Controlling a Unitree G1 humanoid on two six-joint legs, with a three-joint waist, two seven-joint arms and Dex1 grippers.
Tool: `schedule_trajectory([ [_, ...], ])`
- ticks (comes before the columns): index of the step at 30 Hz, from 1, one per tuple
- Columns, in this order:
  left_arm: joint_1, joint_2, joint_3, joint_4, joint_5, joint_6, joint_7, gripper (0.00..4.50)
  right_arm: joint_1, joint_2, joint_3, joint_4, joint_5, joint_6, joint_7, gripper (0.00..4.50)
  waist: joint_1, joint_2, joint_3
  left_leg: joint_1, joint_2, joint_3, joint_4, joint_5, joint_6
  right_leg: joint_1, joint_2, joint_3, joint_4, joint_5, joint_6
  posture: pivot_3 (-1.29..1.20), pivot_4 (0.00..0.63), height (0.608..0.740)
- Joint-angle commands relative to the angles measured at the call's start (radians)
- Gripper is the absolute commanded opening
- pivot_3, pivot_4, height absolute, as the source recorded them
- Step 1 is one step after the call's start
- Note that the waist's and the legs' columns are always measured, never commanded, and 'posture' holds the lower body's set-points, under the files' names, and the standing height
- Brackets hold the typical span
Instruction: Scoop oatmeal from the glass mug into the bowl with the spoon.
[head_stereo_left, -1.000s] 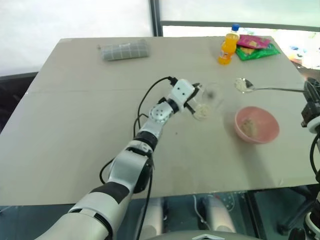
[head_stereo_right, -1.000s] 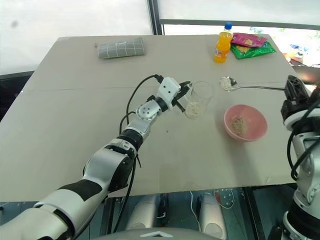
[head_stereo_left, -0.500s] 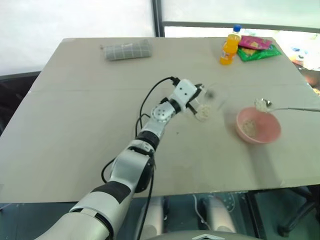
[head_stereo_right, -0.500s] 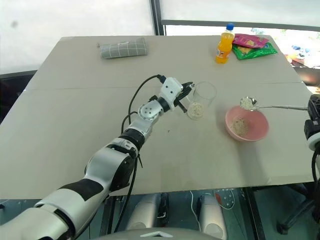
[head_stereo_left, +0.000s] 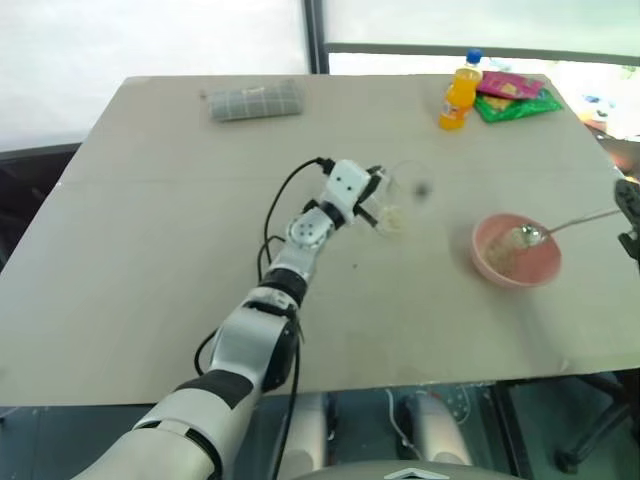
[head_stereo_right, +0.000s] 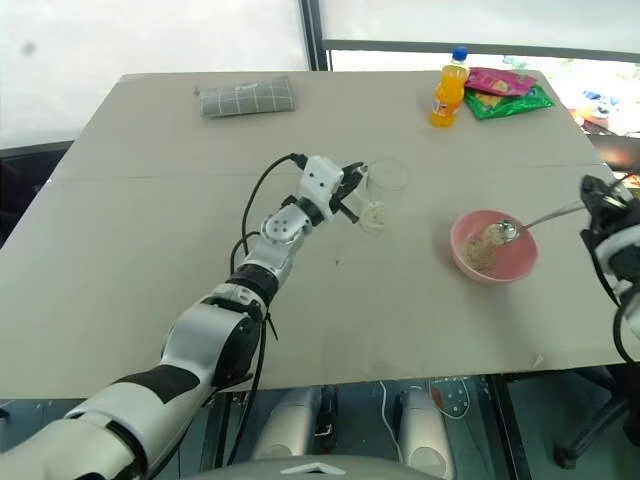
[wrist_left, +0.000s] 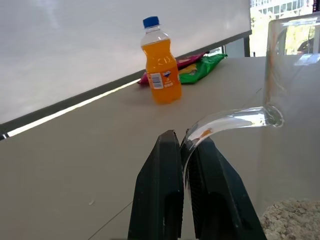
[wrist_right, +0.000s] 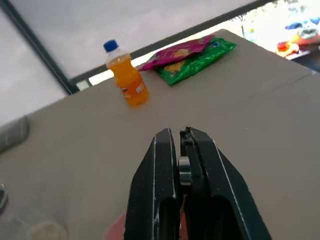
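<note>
The oatmeal (head_stereo_right: 483, 252) lies partly in the bowl (head_stereo_right: 493, 247), partly in the bottom of the mug (head_stereo_right: 379, 197); a small portion sits on the spoon (head_stereo_right: 520, 225) head, which is tilted down over the bowl; the spoon handle runs to the right tool (head_stereo_right: 597, 190), clamped on it; the bowl stands on the bench (head_stereo_right: 150, 260) near its right edge; the mug stands apart from the bowl on its left; the left tool (wrist_left: 186, 160) is clamped on the mug handle; an orange bottle (head_stereo_right: 446, 88) and snack packets (head_stereo_right: 503, 91) lie at the far right; a grey cloth (head_stereo_right: 243, 97) lies far left.
</note>
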Motion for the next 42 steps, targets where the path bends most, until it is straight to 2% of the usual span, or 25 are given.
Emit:
schedule_trajectory([
  [1, 0.025, 0.005, 0.013, -0.089, -0.017, 0.01, 0.018, 0.02, -0.049, -0.082, 0.056, -0.064, -0.142, 0.052, 0.1, 0.0, 0.001, 0.0, 0.0, 0.0, 0.0, 0.0, 0.0, 0.0, 0.0, 0.0, 0.0, 0.0, 0.0, 0.0, 0.0, 0.0, 0.15, 0.718],
  [6, 0.075, 0.011, 0.013, -0.166, -0.025, 0.043, 0.026, 0.02, -0.069, -0.18, 0.123, -0.099, -0.324, 0.102, 0.267, 0.0, 0.002, -0.001, 0.0, -0.001, 0.0, 0.0, 0.0, 0.0, 0.0, 0.0, 0.0, -0.001, 0.0, 0.0, 0.0, 0.0, 0.15, 0.718],
  [11, 0.111, 0.024, 0.027, -0.233, -0.038, 0.086, 0.033, 0.02, -0.071, -0.122, 0.064, -0.07, -0.353, 0.132, 0.307, 0.0, 0.002, -0.002, 0.0, 0.0, 0.0, 0.0, 0.001, 0.0, 0.0, 0.001, 0.0, -0.001, 0.0, 0.0, 0.0, 0.0, 0.15, 0.718],
  [14, 0.132, 0.032, 0.041, -0.281, -0.051, 0.115, 0.037, 0.02, -0.125, -0.045, -0.004, -0.028, -0.262, 0.146, 0.253, 0.0, 0.002, -0.002, 0.0, 0.0, 0.0, -0.001, 0.001, 0.0, -0.001, 0.001, 0.0, -0.001, 0.0, 0.0, 0.0, 0.0, 0.15, 0.718],
  [17, 0.16, 0.039, 0.059, -0.354, -0.074, 0.149, 0.045, 0.02, -0.285, 0.049, -0.018, 0.018, -0.065, 0.126, 0.124, 0.0, -0.005, -0.002, 0.0, 0.001, 0.0, -0.002, 0.001, 0.001, -0.001, 0.001, 0.0, 0.001, 0.0, 0.0, 0.001, 0.0, 0.15, 0.718],
  [22, 0.209, 0.052, 0.079, -0.45, -0.092, 0.19, 0.071, 0.02, -0.512, 0.167, 0.073, 0.056, 0.13, 0.114, -0.002, 0.0, -0.004, -0.002, 0.0, 0.002, 0.001, -0.002, 0.001, 0.0, -0.001, 0.001, 0.001, 0.0, 0.002, 0.0, 0.001, 0.0, 0.15, 0.718],
  [24, 0.231, 0.054, 0.085, -0.482, -0.094, 0.203, 0.085, 0.02, -0.58, 0.21, 0.123, 0.077, 0.161, 0.12, -0.023, 0.0, -0.005, -0.002, 0.0, 0.002, 0.001, -0.002, 0.001, 0.0, -0.001, 0.001, 0.001, 0.0, 0.003, 0.0, 0.0, 0.0, 0.15, 0.718],
  [32, 0.344, 0.064, 0.083, -0.644, -0.079, 0.278, 0.145, 0.02, -0.799, 0.413, 0.386, 0.226, -0.033, 0.158, 0.105, 0.0, -0.002, -0.002, -0.001, 0.001, 0.001, 0.002, 0.001, 0.001, -0.001, 0.001, 0.0, 0.0, 0.003, 0.001, 0.0, 0.0, 0.15, 0.718],
  [37, 0.378, 0.074, 0.079, -0.71, -0.075, 0.323, 0.163, 0.02, -0.829, 0.494, 0.443, 0.28, -0.127, 0.179, 0.185, 0.0, 0.001, -0.002, -0.001, 0.001, 0.001, 0.001, 0.001, 0.001, -0.002, 0.001, 0.0, -0.001, 0.002, 0.001, 0.0, 0.0, 0.15, 0.718],
  [42, 0.4, 0.085, 0.082, -0.749, -0.077, 0.355, 0.171, 0.02, -0.84, 0.521, 0.531, 0.327, -0.296, 0.197, 0.288, 0.0, -0.003, -0.002, -0.001, 0.0, 0.0, 0.002, 0.001, 0.001, -0.002, 0.0, -0.001, -0.001, 0.002, 0.001, 0.0, 0.0, 0.15, 0.718],
])
